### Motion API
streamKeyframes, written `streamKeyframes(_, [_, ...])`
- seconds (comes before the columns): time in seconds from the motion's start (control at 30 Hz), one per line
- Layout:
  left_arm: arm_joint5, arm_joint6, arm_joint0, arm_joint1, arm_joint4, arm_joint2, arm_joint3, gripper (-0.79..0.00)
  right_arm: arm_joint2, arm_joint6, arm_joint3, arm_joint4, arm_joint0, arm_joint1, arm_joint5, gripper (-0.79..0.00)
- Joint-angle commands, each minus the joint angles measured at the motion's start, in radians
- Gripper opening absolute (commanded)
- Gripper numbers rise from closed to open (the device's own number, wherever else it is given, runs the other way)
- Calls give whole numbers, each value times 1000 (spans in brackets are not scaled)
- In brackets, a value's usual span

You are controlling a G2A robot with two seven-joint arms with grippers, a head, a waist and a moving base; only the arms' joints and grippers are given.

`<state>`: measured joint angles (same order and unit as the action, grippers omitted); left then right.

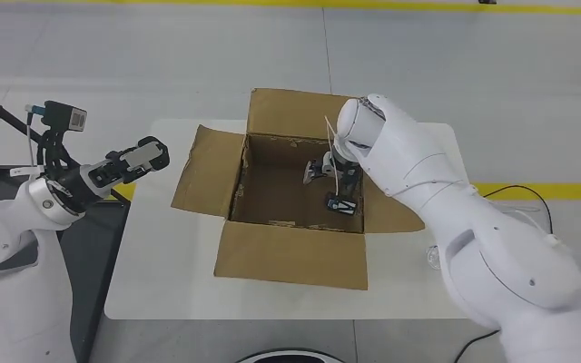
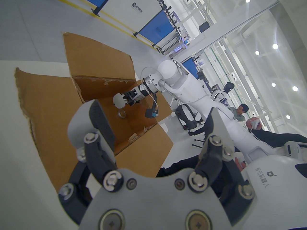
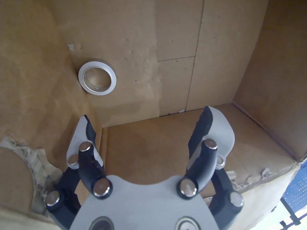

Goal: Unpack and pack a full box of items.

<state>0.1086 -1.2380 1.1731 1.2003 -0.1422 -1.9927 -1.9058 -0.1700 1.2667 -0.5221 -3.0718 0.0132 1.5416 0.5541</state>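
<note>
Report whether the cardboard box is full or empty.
Almost empty: just a metal ring lies on the box floor in view, near the open right gripper.

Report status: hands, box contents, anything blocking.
Right hand open, empty, inside the box. Left hand open, held outside it. One metal ring on box floor, ungripped. Nothing between right hand and ring.

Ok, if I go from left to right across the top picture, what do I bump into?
First the left gripper → the folded-out left flap of the cardboard box → the right gripper, down inside the box.
</note>
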Motion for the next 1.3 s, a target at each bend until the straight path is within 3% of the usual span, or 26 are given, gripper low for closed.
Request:
streamKeyframes(0.0, [0,0,0,0,0,0,0,0,0,0,0,0,0,0,0,0])
streamKeyframes(0.53, [0,0,0,0,0,0,0,0,0,4,-49,27,-9,-8,-20,0])
streamKeyframes(1.27, [0,0,0,0,0,0,0,0,0,6,3,0,-60,34,-11,0])
